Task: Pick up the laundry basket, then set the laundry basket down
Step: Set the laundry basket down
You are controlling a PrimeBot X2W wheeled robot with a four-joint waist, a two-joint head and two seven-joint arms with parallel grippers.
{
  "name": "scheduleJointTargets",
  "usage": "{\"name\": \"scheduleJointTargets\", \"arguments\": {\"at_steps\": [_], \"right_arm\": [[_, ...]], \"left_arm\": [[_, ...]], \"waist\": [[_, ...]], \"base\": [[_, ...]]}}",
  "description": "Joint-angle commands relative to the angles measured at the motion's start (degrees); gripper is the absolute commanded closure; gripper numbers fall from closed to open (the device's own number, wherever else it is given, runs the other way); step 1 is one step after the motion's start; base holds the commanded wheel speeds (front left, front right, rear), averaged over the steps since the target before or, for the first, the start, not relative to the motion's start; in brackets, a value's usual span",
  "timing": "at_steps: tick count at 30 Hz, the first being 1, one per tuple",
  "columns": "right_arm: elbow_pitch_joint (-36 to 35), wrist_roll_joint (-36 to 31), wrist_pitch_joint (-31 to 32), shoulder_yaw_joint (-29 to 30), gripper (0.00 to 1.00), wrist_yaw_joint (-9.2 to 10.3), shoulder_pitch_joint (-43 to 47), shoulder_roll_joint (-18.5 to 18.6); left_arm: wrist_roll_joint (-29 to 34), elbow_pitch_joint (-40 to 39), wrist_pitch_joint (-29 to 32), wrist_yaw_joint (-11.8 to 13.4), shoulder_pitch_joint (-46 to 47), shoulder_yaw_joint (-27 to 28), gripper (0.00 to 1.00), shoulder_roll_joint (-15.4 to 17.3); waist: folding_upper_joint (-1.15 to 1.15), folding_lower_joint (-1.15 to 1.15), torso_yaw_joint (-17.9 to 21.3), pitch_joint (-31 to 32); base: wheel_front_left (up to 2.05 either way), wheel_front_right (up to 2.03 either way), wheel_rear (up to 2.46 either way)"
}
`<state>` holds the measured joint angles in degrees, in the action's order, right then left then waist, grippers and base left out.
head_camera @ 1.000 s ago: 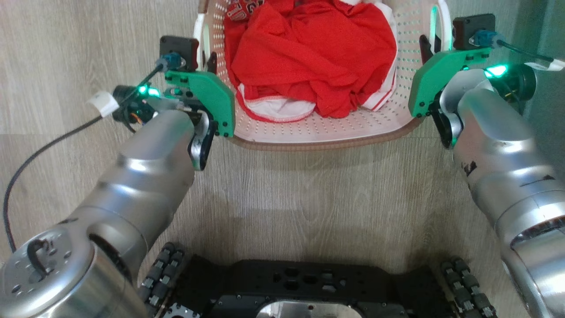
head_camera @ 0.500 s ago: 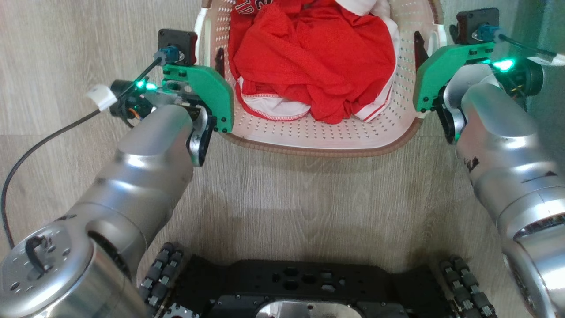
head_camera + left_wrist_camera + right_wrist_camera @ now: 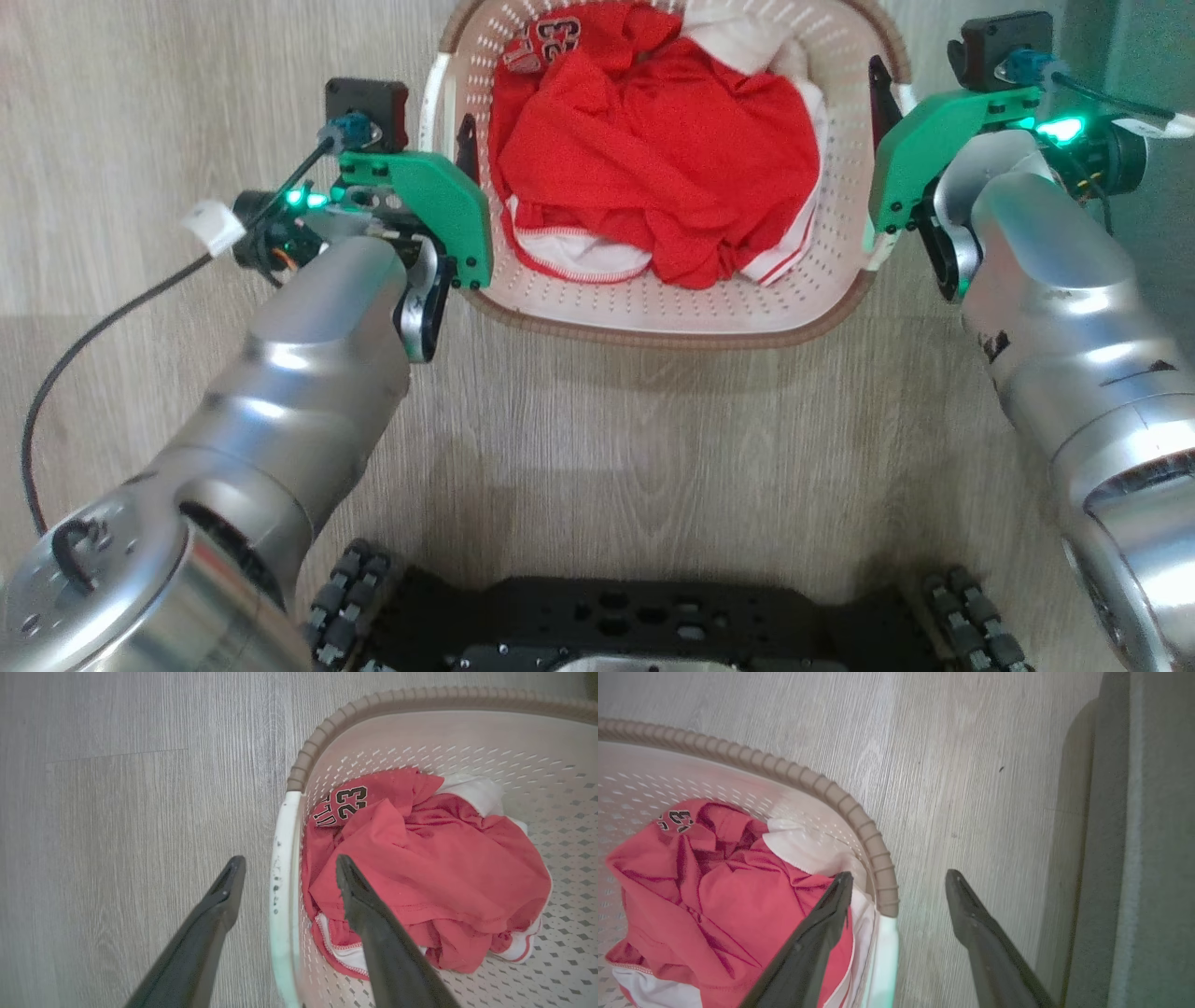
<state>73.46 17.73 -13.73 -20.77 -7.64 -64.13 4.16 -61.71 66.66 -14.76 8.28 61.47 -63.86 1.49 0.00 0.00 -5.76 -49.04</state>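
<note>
**Operator:** Where is the laundry basket sitting?

**Robot:** The laundry basket [image 3: 653, 329] is lying straight ahead of me, on the far part of the wood-look floor [image 3: 653, 448]. It is sitting between my two arms and beyond my dark base [image 3: 653, 616]. Red and white clothes [image 3: 653, 159] are bunching up inside it, and a jersey [image 3: 350, 805] numbered 23 is showing at the far left.

**Operator:** What is your left gripper doing?

**Robot:** My left gripper [image 3: 288, 858] is hovering at the basket's left side with its fingers spread wide, gripping nothing. The fingers are straddling the white left handle [image 3: 280, 891]. One is pointing down outside over the floor and the other inside over the red cloth. I cannot tell whether either finger is touching the handle.

**Operator:** And the right one?

**Robot:** My right gripper [image 3: 899, 873] is mirroring that at the basket's right side, also wide apart and empty. Its inner finger is reaching over the clothes and its outer finger over the floor. The pale right handle [image 3: 883, 961] and the end of the brown rim [image 3: 864, 821] are lying between them. A grey-green panel [image 3: 1134, 812] is standing near the outer finger, on its right.

**Operator:** Is the basket resting on the floor?

**Robot:** Yes, it is. A soft shadow is falling along its near edge.
</note>
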Motion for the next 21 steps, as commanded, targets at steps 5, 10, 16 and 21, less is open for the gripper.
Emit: {"name": "scheduleJointTargets", "arguments": {"at_steps": [5, 10, 16, 21], "right_arm": [[-2.33, -0.32, -1.20, -0.75, 0.00, 0.15, 2.58, -1.27], [-9.67, -3.02, -1.25, 1.68, 0.00, 0.15, 5.66, -1.28], [-19.59, -6.35, -1.26, 4.92, 0.00, 0.15, 12.93, -1.28], [-27.50, -7.46, -1.26, 7.00, 0.00, 0.15, 20.07, -1.28]], "left_arm": [[4.92, -3.30, -0.23, 0.81, -2.89, 6.35, 0.00, 2.32], [11.70, -9.82, -0.24, 0.97, -7.05, 14.07, 0.00, 3.96], [21.71, -19.03, -0.24, 0.88, -15.95, 24.87, 0.00, 5.22], [30.11, -27.44, -0.24, 0.28, -24.64, 34.01, 0.00, 5.51]], "waist": [[0.00, 0.00, 0.87, 5.01], [0.00, 0.00, 1.60, 9.88], [0.00, 0.00, 2.04, 17.47], [0.00, 0.00, 2.08, 24.18]], "base": [[0.00, 0.00, 0.00], [0.00, 0.00, 0.00], [0.00, 0.00, 0.00], [0.00, 0.00, 0.00]]}}
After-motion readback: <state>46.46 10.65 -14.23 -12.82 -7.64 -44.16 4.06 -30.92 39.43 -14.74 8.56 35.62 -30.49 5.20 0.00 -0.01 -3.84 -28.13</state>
